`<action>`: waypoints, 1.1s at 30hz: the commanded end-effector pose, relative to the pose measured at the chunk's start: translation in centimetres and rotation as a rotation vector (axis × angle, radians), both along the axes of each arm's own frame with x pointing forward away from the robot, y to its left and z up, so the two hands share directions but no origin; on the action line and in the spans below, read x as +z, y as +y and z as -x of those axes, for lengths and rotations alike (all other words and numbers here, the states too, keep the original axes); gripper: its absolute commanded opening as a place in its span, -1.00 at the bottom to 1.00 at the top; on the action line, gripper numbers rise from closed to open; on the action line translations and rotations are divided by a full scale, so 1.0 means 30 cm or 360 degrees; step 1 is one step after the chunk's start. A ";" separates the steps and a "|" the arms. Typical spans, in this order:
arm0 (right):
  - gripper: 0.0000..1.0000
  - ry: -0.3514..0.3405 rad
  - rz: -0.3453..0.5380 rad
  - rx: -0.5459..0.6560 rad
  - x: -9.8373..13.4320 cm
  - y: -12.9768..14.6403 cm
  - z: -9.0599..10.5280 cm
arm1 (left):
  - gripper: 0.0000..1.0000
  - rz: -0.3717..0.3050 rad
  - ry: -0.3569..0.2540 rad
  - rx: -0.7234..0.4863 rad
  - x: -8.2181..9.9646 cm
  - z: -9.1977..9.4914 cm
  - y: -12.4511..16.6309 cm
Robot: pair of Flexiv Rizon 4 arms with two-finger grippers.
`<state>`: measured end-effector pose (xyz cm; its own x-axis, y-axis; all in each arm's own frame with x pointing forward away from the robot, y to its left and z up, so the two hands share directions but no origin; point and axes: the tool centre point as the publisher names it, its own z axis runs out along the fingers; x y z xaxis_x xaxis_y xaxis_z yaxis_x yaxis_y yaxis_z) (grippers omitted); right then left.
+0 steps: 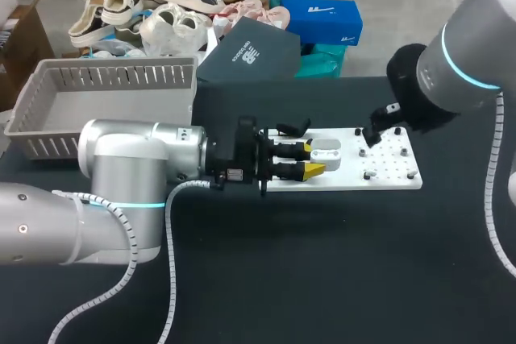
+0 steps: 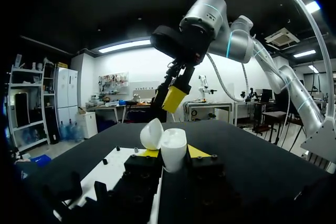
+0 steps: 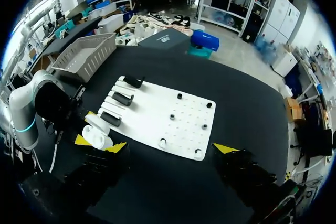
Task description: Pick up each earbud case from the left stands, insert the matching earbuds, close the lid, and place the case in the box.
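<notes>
A white earbud case (image 1: 326, 153) with its lid (image 2: 152, 134) open is held over the left part of the white board (image 1: 395, 179). My left gripper (image 1: 313, 159) is shut on the case (image 2: 173, 153), one yellow tip on each side. My right gripper (image 1: 375, 130) hangs above the board's right half, ahead of the case and apart from it, and is seen from the left wrist as a yellow-tipped finger (image 2: 175, 98). In the right wrist view my right gripper (image 3: 170, 148) stands wide open with nothing between its fingers, and the case (image 3: 98, 135) is held in my left gripper.
Three black stands (image 3: 122, 98) sit on the board's left part. Several small dark pieces (image 3: 171, 115) dot its right part. A grey slatted basket (image 1: 48, 118) stands at the table's back left, with a dark box lid (image 1: 250, 54) beside it.
</notes>
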<state>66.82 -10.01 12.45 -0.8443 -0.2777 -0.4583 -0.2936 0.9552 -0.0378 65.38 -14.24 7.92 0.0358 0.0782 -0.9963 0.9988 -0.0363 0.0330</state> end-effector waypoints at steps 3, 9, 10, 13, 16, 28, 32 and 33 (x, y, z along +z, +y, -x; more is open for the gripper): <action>1.00 -0.0139 0.0245 -0.0153 -0.054 -0.056 0.050 | -1.00 0.0003 -0.0002 0.0003 -0.002 0.002 0.001; 1.00 -0.0080 0.0304 -0.0190 -0.121 -0.088 0.056 | -1.00 0.0003 -0.0002 0.0003 -0.002 0.002 0.001; 1.00 -0.0071 0.0305 -0.0193 -0.130 -0.091 0.054 | -1.00 0.0003 -0.0002 0.0003 -0.002 0.002 0.001; 0.73 -0.0049 0.0315 -0.0201 -0.147 -0.096 0.048 | -1.00 0.0003 -0.0002 0.0003 -0.002 0.002 0.001; 0.63 -0.0020 0.0328 -0.0196 -0.170 -0.103 0.038 | -1.00 0.0003 -0.0002 0.0003 -0.002 0.002 0.001; 0.20 0.0077 0.0415 -0.0184 -0.243 -0.139 -0.011 | -1.00 0.0003 -0.0002 0.0003 -0.002 0.002 0.001; -0.06 0.0099 0.0447 -0.0177 -0.262 -0.144 -0.019 | -1.00 0.0003 -0.0002 0.0003 -0.002 0.002 0.001; -0.13 0.0105 0.0451 -0.0178 -0.266 -0.146 -0.020 | -1.00 0.0003 -0.0002 0.0003 -0.002 0.002 0.001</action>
